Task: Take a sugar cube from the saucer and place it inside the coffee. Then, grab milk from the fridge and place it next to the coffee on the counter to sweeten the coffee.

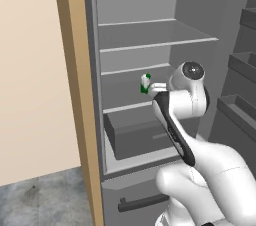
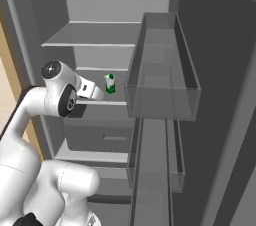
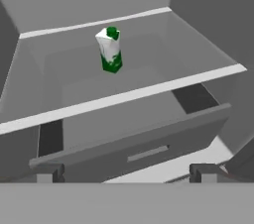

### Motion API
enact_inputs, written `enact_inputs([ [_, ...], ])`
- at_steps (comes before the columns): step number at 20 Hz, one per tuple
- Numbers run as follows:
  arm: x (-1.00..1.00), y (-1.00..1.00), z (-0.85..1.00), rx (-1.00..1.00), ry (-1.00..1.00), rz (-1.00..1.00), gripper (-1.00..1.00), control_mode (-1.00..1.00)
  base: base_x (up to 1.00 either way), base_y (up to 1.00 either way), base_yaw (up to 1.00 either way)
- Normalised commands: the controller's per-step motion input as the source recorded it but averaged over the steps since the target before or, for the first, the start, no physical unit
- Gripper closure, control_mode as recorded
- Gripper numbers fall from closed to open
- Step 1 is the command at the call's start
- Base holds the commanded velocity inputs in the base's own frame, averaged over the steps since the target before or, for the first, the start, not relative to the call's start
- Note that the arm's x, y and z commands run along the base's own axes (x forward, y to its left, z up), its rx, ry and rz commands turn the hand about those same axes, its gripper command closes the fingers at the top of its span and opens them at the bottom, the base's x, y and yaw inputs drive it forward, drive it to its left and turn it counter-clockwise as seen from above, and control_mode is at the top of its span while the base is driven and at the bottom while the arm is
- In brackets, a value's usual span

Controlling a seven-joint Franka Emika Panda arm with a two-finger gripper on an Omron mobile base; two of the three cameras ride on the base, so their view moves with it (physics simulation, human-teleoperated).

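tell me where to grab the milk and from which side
Grip the milk across its straight white-and-green body, below the sloped top, coming in level from the open front of the fridge. It stands upright, alone on its shelf, and the gripper is already open facing it.

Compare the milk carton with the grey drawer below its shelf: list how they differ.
The milk is small, tall and narrow; the drawer is wide and low. The milk is white above and green below; the drawer is plain grey. The milk stands upright on a shelf; the drawer sits beneath that shelf, pulled partly out. Both are inside the open fridge, ahead of the open pincer, which touches neither.
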Motion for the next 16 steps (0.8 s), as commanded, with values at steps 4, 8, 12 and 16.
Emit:
enact_inputs([
  [4, 0.48, 0.0, 0.0, 0.0, 0.0, -0.13, -1.0, -1.0, 0.0, 0.0, 0.0],
  [8, 0.29, 0.0, 0.0, 0.02, 0.01, -0.03, -1.0, -1.0, 0.0, 0.0, 0.0],
  [12, 0.13, 0.0, 0.0, 0.01, 0.04, 0.01, -1.0, -1.0, 0.0, 0.0, 0.0],
  [16, 0.18, 0.0, 0.0, 0.0, 0.01, 0.01, -1.0, -1.0, 0.0, 0.0, 0.0],
])
